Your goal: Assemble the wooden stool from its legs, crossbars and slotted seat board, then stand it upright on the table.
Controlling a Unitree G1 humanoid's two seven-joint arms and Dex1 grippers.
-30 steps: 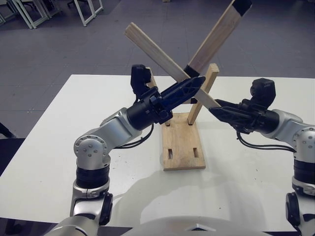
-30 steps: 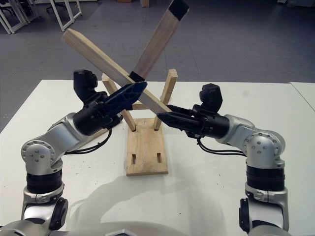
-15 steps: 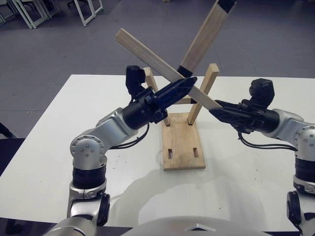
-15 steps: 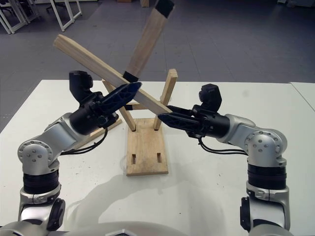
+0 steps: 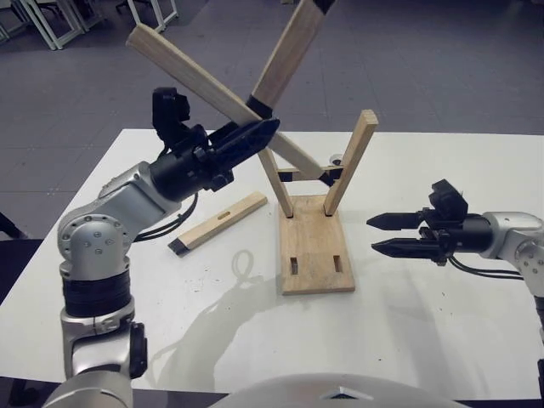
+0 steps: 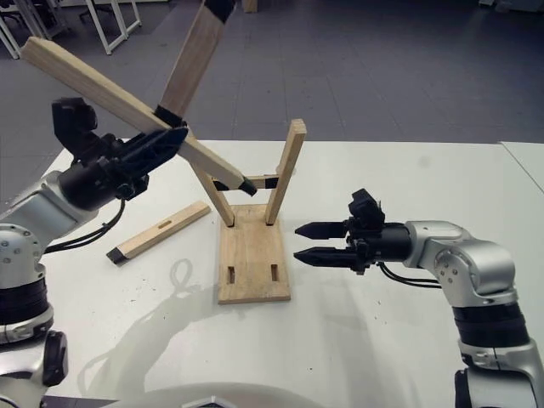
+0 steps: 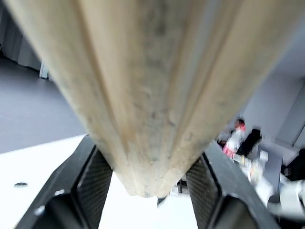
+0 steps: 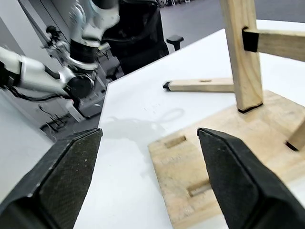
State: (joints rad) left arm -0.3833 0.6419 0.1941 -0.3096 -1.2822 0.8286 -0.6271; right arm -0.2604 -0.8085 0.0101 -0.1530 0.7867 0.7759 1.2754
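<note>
The slotted seat board (image 5: 316, 255) lies flat on the table with two legs (image 5: 352, 161) standing in its far slots, joined by a crossbar (image 5: 299, 176). My left gripper (image 5: 262, 133) is shut on a wooden leg with a crossbar joined to it (image 5: 197, 79), held tilted in the air left of the board; the leg's lower end reaches the other crossbar. In the left wrist view the wood (image 7: 143, 95) sits between the fingers (image 7: 86, 191). My right gripper (image 5: 371, 235) hovers open to the right of the board, holding nothing. Another leg (image 5: 219, 221) lies loose on the table.
The white table (image 5: 425, 340) has free room in front of the board and to its right. The table's left edge (image 5: 76, 204) runs under my left arm. Grey floor and white frames (image 5: 51, 21) lie beyond the far edge.
My left arm swung left, carrying the joined leg and crossbar. My right gripper let go of the long leg's end, opened and drew back right and lower. The loose leg came into sight.
</note>
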